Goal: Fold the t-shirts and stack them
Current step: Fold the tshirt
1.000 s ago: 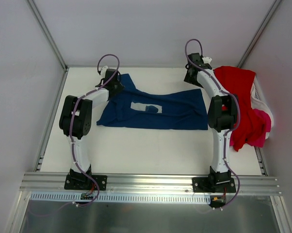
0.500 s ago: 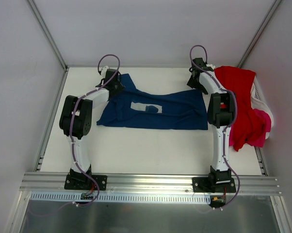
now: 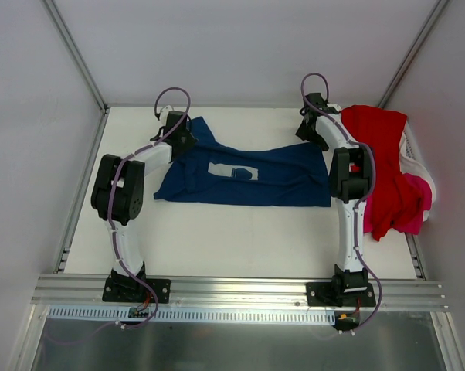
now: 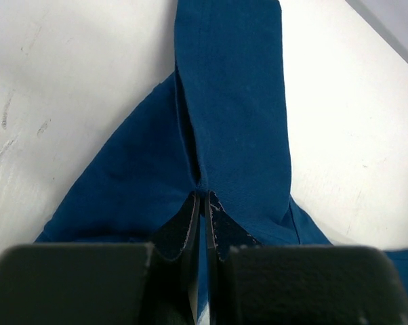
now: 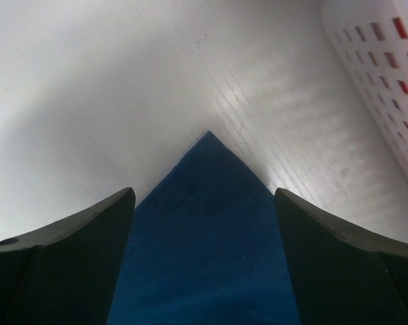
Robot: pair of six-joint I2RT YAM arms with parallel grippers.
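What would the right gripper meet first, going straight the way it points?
The right gripper would probably meet the corner of the navy t-shirt, lying between its open jaws; depth is unclear.

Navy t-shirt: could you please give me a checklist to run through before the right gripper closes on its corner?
1. Left gripper shut on the navy t-shirt: ok.
2. Right gripper open: ok.
3. Shirt corner centred in the right gripper's opening: ok.
4. White basket off to the side of the right gripper, not between it and the cloth: ok.
5. Right gripper low enough to pinch the cloth: cannot tell.
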